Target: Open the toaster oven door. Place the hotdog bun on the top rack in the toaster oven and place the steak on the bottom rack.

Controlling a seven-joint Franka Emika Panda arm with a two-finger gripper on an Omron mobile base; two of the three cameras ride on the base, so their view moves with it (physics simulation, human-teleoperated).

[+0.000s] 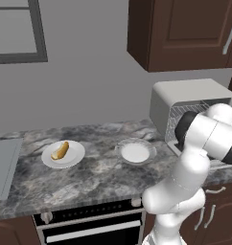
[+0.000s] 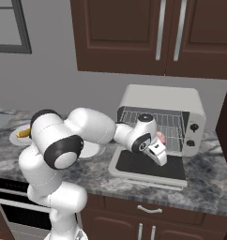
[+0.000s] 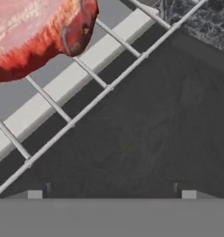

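The light grey toaster oven (image 2: 157, 101) stands on the counter with its door (image 2: 148, 165) folded down flat. The pinkish-red steak (image 3: 35, 32) lies on the bottom rack (image 3: 100, 95) near its front edge, and shows pink in the oven mouth (image 2: 161, 137). Above it spans the top rack (image 2: 148, 117). My gripper (image 2: 158, 157) hovers open over the door, just in front of the steak, holding nothing. Its two fingertips (image 3: 35, 194) stand wide apart. The golden hotdog bun (image 1: 60, 150) rests on a white plate (image 1: 75, 158) at the counter's left.
An empty white bowl (image 1: 135, 152) sits between the plate and the toaster oven (image 1: 185, 95). A black built-in oven (image 1: 89, 225) is below the counter. Dark wood cabinets (image 2: 153, 33) hang above. A grey sink edge (image 1: 3, 162) lies at far left.
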